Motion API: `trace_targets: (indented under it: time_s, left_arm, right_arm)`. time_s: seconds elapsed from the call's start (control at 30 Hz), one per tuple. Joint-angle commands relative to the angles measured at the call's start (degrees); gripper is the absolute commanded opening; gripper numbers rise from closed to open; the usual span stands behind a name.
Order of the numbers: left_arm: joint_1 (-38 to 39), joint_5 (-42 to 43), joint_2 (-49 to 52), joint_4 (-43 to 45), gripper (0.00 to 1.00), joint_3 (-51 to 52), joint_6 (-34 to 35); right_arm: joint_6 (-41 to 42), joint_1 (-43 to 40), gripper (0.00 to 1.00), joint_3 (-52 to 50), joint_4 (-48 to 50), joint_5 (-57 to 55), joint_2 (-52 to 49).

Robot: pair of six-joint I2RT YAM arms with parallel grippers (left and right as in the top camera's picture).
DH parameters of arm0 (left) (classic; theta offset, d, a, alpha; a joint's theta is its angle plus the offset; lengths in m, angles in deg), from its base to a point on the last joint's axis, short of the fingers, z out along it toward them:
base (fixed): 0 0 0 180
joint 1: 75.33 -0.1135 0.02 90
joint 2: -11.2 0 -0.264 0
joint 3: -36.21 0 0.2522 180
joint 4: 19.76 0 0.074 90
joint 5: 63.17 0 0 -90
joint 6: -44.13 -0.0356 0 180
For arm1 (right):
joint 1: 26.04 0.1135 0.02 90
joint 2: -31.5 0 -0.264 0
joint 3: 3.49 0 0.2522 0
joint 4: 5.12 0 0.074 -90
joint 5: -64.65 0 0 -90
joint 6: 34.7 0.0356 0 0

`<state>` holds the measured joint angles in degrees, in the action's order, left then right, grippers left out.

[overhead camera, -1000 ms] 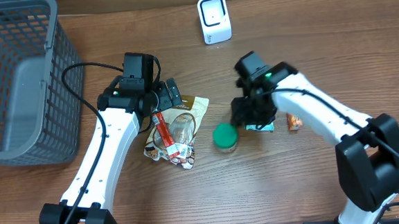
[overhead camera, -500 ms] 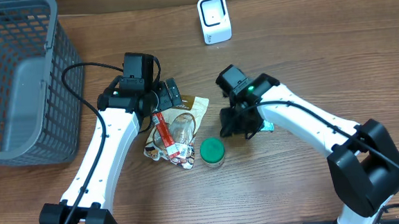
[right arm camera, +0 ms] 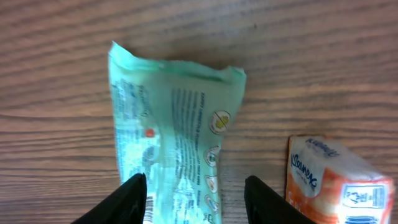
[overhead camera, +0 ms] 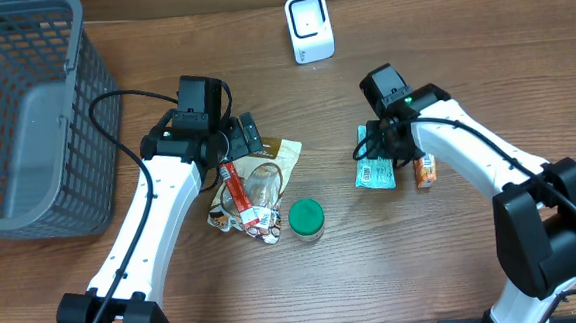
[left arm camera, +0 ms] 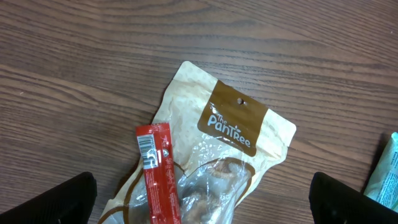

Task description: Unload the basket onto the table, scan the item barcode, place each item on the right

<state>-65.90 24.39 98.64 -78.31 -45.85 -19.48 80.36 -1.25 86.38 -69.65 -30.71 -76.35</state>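
Item: teal packet (right arm camera: 174,124), lying flat on the table (overhead camera: 460,31) with its printed face up, the likely thing to scan since the right arm is over it
Neighbours: orange tissue pack (right arm camera: 336,180) just beside it on one side, green-lidded jar (overhead camera: 306,219) near on the other
Right gripper (right arm camera: 196,194): low over the packet's near end, jaws half apart, not clamped
Packet to jaws: it lies between the fingers (right arm camera: 133,196) along their gap; one finger overlaps its edge, and a strip of bare wood shows before the other
Why so: the jaws seem set to the packet's width, to close across it and lift
Left gripper (left arm camera: 199,202): jaws at their widest, holding nothing, hovering over a brown pouch (left arm camera: 233,130) with a red stick (left arm camera: 157,177) lying on it
Why so: looks parked, leaving the centre free for the right arm
Scanner (overhead camera: 309,27): white, upright at the far edge, well apart from the packet, window facing the arms
Basket (overhead camera: 15,118): far left, probably for scanned goods
Barcode: cannot tell where it sits on the packet; the print is too small
Next: close on the packet, raise it, turn the code toward the scanner
Risk: thin film may crumple or slip
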Motion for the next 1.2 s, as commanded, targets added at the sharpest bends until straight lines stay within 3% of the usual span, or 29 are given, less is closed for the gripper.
trace_targets:
  time_s: [0.0, 0.2, 0.47, 0.73, 0.97, 1.17]
  left_arm:
    - [-0.13, -0.72, -0.57, 0.0, 1.0, -0.98, -1.31]
    - [-0.13, -0.72, -0.57, 0.02, 1.0, -0.98, -1.31]
    - [-0.13, -0.72, -0.57, 0.02, 1.0, -0.98, -1.31]
    - [-0.13, -0.72, -0.55, 0.02, 1.0, -0.98, -1.31]
    - [-0.13, -0.72, -0.57, 0.02, 1.0, -0.98, -1.31]
    - [-0.13, -0.72, -0.57, 0.02, 1.0, -0.98, -1.31]
  right_arm:
    - [0.33, 0.24, 0.53, -2.56, 1.81, -1.03, 1.2]
    - [3.89, 0.26, 0.53, -7.82, 6.05, 1.01, 1.2]
    - [3.39, 0.57, 0.53, -9.14, 8.35, 20.7, 1.2]
    - [3.48, 4.24, 0.55, -9.14, 13.11, 31.23, 1.2]
    - [-0.55, 5.01, 0.55, -3.91, 5.44, 22.05, 1.66]
    - [-4.52, 2.4, 0.55, 1.49, -3.67, 20.52, 2.19]
